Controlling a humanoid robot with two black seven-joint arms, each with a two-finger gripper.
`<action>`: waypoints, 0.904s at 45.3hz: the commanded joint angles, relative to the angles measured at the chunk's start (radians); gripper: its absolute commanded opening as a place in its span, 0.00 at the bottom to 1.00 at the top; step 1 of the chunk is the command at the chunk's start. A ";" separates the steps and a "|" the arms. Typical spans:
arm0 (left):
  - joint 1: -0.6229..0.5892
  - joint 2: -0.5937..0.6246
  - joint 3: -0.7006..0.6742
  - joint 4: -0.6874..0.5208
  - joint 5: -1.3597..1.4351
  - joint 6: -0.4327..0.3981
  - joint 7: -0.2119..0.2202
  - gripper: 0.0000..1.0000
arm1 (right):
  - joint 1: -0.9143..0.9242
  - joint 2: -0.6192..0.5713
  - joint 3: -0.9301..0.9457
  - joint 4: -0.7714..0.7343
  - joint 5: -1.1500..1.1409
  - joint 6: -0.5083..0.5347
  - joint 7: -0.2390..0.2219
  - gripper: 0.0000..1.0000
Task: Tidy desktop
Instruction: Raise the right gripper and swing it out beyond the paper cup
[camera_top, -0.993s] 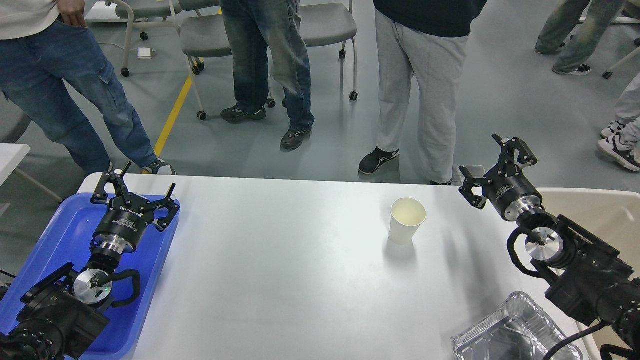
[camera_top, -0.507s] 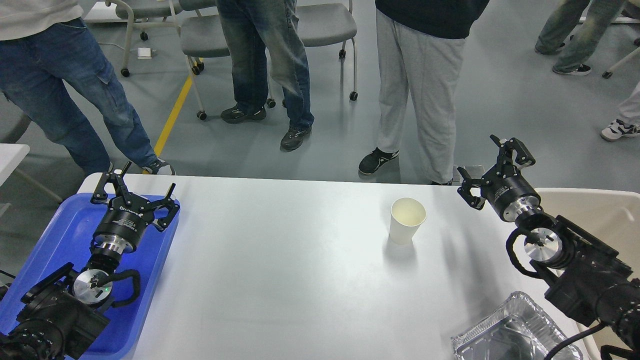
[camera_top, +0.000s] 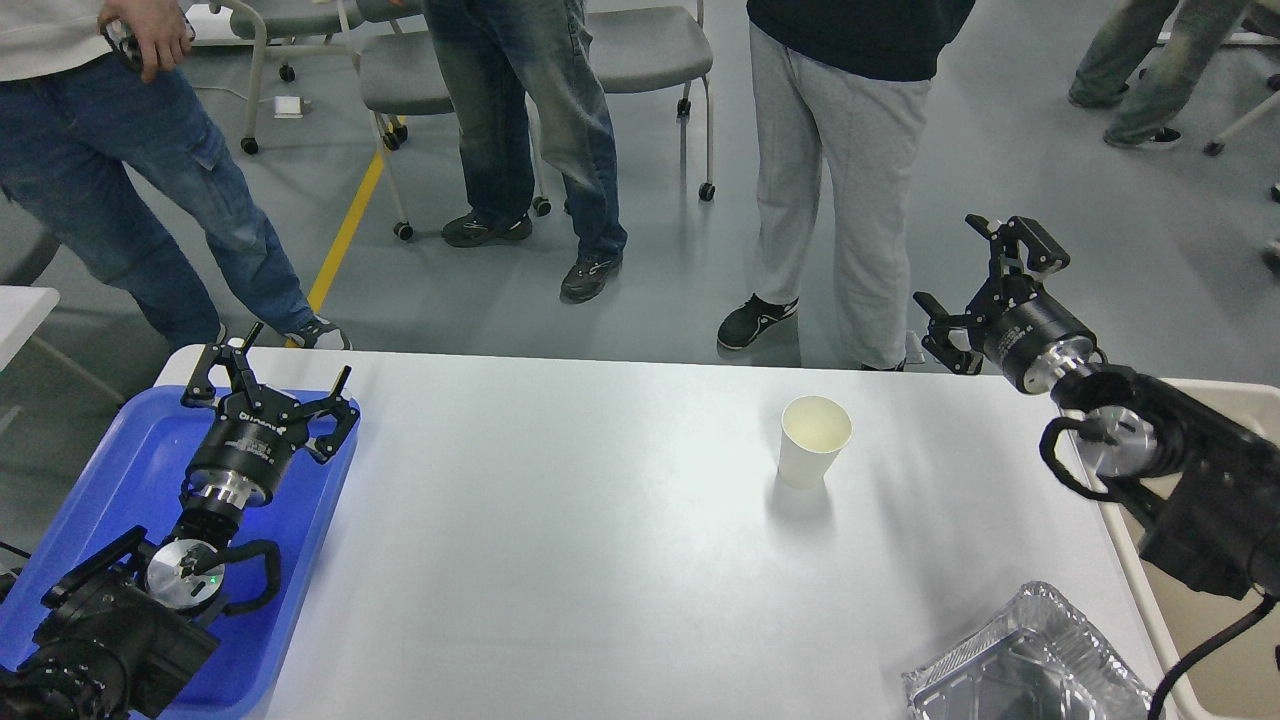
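White desktop (camera_top: 600, 560), upright paper cup (camera_top: 814, 440), foil tray (camera_top: 1030, 665) at near right corner

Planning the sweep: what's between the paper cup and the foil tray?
Nothing in the head view: only bare desktop and the cup's shadow lie between the paper cup and the foil tray.

small white lettering on left end effector (camera_top: 268, 385), too blurred to read
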 joint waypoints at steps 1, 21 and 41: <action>0.000 0.001 -0.002 0.000 0.000 0.000 0.000 1.00 | 0.130 -0.064 -0.210 0.098 -0.047 -0.004 -0.004 1.00; 0.000 -0.001 0.000 0.000 0.000 0.000 0.000 1.00 | 0.290 -0.102 -0.361 0.135 -0.086 -0.021 -0.022 1.00; 0.000 0.001 0.000 0.000 0.000 0.000 0.000 1.00 | 0.385 -0.187 -0.369 0.147 -0.083 -0.010 -0.064 1.00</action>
